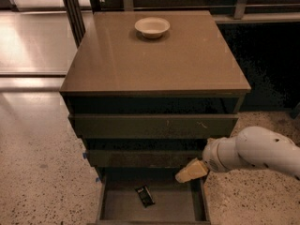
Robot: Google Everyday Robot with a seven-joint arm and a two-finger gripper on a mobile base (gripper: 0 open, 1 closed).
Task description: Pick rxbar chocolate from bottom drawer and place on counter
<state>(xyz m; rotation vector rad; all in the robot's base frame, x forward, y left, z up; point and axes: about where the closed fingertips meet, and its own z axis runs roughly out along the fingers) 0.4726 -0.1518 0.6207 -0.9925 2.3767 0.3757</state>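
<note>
The rxbar chocolate lies flat on the floor of the bottom drawer, which stands pulled out below the two wider drawers. The bar sits left of the drawer's middle, tilted a little off the drawer's lines, and touches neither side wall. The hand is up and to the right of it, over the drawer's rear right corner and just under the front edge of the middle drawer. Hand and bar are clearly apart, with bare drawer floor between them. Only a pale tan tip of the hand shows, pointing left and down, and I cannot tell whether it is open or closed.

The white arm behind the hand runs off the right edge. The near end of the bottom drawer is cut off by the lower edge, and its rear lies in shadow under the middle drawer. The markings on the dark wrapper are too faint to read. Above, the tan table carries a white bowl near its far edge.
</note>
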